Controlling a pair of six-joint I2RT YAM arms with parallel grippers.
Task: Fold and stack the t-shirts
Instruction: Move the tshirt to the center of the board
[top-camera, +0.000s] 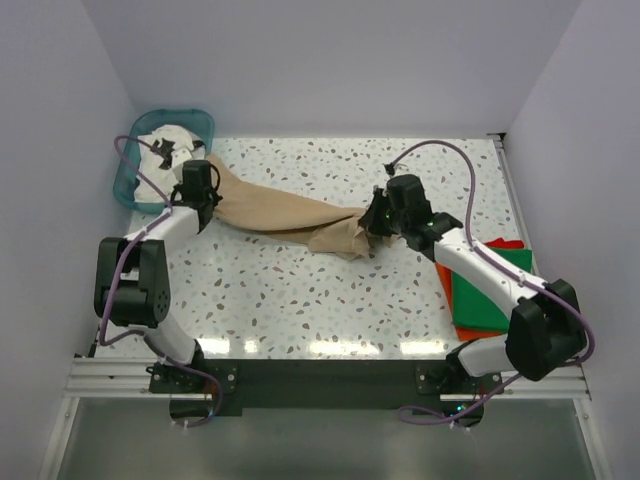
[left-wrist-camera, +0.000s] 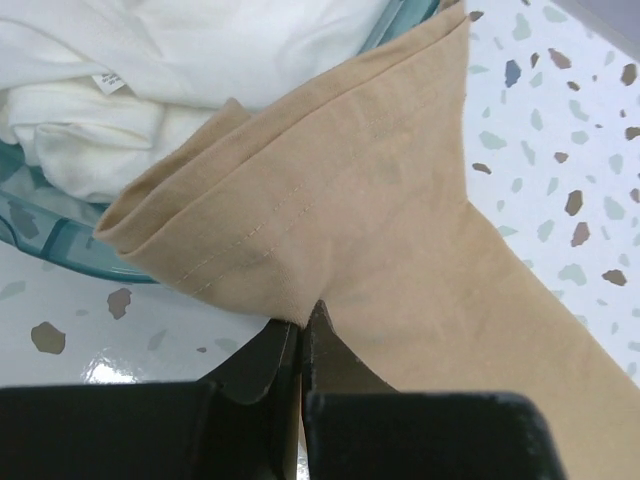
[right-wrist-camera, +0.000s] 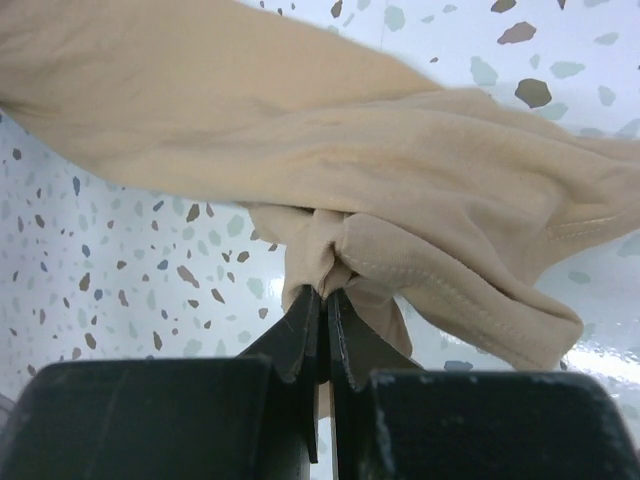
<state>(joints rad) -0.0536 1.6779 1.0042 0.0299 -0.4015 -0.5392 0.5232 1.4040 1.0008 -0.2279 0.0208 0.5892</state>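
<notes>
Left gripper (left-wrist-camera: 302, 335) fills the bottom of its wrist view, jaws pressed together, pinching a fold of the tan shirt (top-camera: 290, 212) just under the stitched sleeve hem. Right gripper (right-wrist-camera: 325, 300) is likewise clamped, biting a bunched knot of the same shirt's fabric near a seamed edge.

From the top view, the tan shirt is stretched in a long twisted band across the far half of the table (top-camera: 300, 300). It runs from the left gripper by the basket (top-camera: 135, 190) to the right gripper near table centre. At the right end the cloth bunches into a crumpled lump that sags to the tabletop. Left end of the shirt overlaps the basket's rim, sleeve lying against it.

White shirt (left-wrist-camera: 150, 60) sits crumpled inside the teal basket at the table's far left corner, black print showing from above, a small label visible in the left wrist view.

Green shirt (top-camera: 480, 305) lies folded flat at the right near side of the table, on top of the red-orange shirt (top-camera: 503, 243), which shows only as a strip at the edges. Right arm crosses above that stack. Cannot tell whether the arm touches it.
</notes>
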